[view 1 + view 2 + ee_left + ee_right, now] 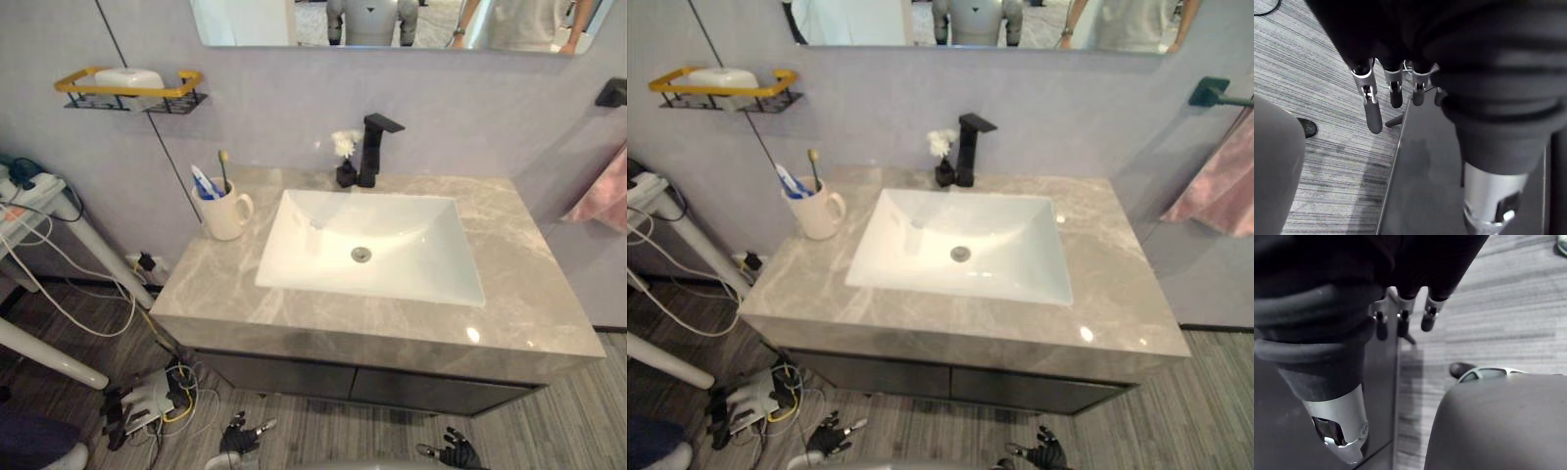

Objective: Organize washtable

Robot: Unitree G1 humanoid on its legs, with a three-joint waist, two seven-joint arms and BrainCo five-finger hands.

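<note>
- left hand (240,437) and right hand (456,452) hang low below the counter front, near the floor. Fingers loosely straight, nothing held, as both wrist views show.
- washtable (529,284): mug (225,215) just left of the sink (313,245), with toothbrush (224,168) and toothpaste (205,182) standing in it. Small flower vase (345,164) is right by the faucet (374,147) base.
- looks mostly tidy already; no step begun, I'd judge.
- risk: a hand rising close in could clip the counter edge.
- risk: a loose grab could tip the mug, brush falls into the sink. The vase looks tippy too.
</note>
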